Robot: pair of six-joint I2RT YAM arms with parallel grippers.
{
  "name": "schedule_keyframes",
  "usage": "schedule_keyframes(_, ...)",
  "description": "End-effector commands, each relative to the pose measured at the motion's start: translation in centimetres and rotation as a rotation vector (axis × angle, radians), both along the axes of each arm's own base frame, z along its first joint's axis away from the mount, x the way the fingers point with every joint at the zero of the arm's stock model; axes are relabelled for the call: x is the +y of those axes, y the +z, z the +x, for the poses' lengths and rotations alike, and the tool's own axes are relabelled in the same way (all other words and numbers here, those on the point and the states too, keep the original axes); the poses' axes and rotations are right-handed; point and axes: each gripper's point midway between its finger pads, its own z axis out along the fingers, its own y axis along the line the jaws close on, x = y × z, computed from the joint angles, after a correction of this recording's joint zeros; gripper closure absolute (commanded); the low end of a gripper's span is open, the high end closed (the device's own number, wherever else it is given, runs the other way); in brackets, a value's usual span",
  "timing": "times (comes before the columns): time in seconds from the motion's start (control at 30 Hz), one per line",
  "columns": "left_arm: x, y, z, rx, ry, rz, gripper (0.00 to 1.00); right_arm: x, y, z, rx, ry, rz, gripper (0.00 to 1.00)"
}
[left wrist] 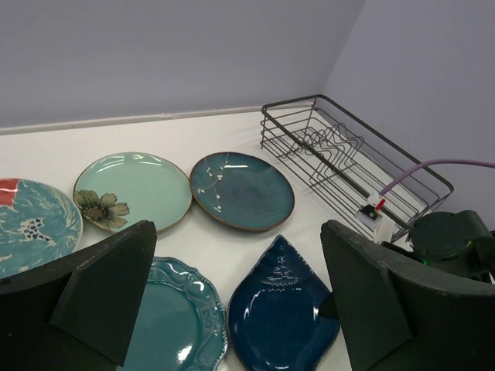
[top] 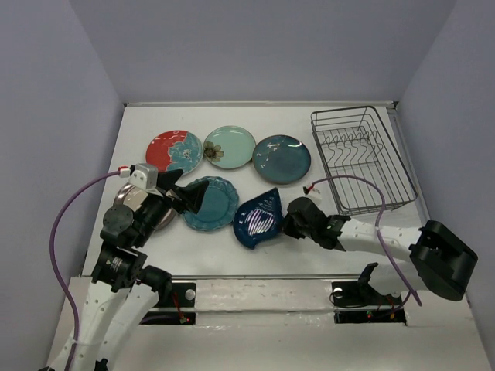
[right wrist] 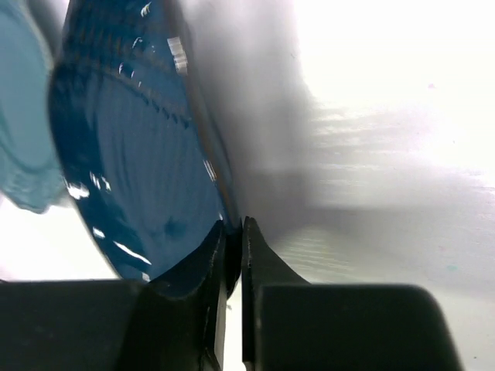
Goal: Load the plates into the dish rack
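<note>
On the white surface [top: 325, 232] no plate is racked yet and the dish rack [top: 362, 158] at the far right is left bare, though the navy plate [top: 259, 220] is clamped at its rim by the right jaws, while the left jaws are held apart near the scalloped plate [top: 213, 205].

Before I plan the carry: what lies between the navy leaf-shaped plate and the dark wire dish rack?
Top view: only the right gripper clamping the navy plate, its purple cable, and bare table.
</note>
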Motion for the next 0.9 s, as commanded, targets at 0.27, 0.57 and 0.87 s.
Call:
schedule_keyframes(0.27, 0.1, 2.3, -0.8, -0.071, -0.009, -0.022, 0.01, -5.9, 15.4, 3.0, -0.361, 0.089, -0.370, 0.93)
schedule_keyframes(0.57, 0.0, 2.9, -1.7, -0.098, -0.026, -0.035, 0.01, -14.8, 29.9, 11.9, -0.499, -0.098, -0.951, 0.93)
schedule_keyframes(0.87, 0.0, 4.2, -3.7, -0.155, -0.060, -0.062, 0.01, -24.1, 34.4, 17.9, -0.335, -0.260, -1.314, 0.93)
